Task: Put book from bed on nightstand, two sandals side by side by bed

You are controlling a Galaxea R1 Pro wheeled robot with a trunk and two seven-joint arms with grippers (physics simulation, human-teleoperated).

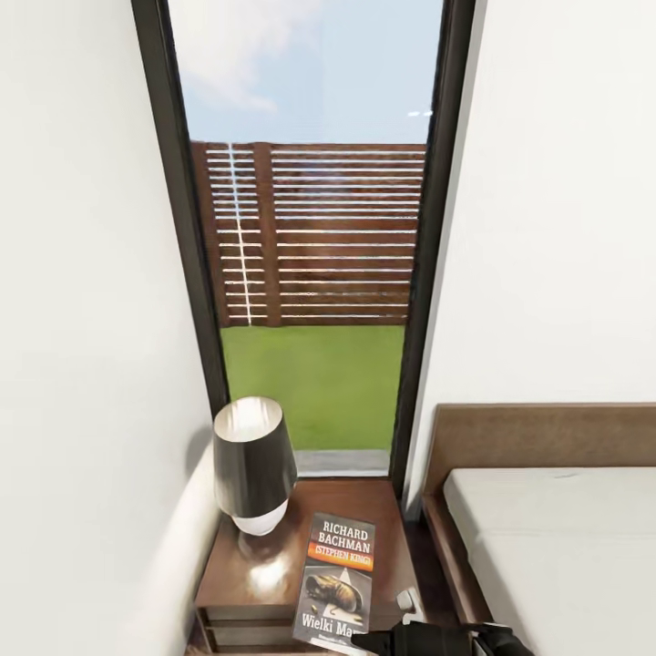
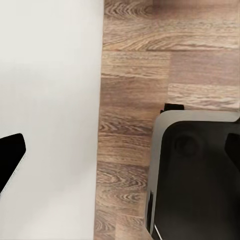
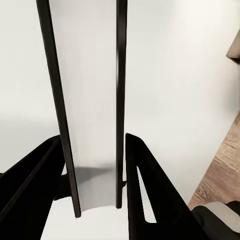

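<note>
**userA:** One book, and it's held by the right gripper over the nightstand, cover up. You can read "Richard Bachman" over the orange band. Its near end sticks out a bit past the front edge of the glossy top. A lamp with a dark shade and white base stands just beside it, on the side toward the white wall.

**userB:** Where's the bed in all this?

**userA:** Bed is right next to the nightstand on the other side: pale grey mattress, brown frame, low headboard against the wall. Behind the nightstand there's a tall dark-framed window showing grass, a slatted brown fence and sky.

**userB:** And the grippers?

**userA:** Right gripper is holding the book. In the right wrist view its two dark fingers stand apart with the book edge-on between them, pointing at the white wall. In the head view a dark bit of the right arm sits at the bottom edge, near the book's front corner.

**userB:** Left one?

**userA:** Left wrist view gives wood-plank floor, a white surface and part of the robot's dark base. Two dark finger tips poke in, one at each side edge, so that gripper is wide open.
</note>
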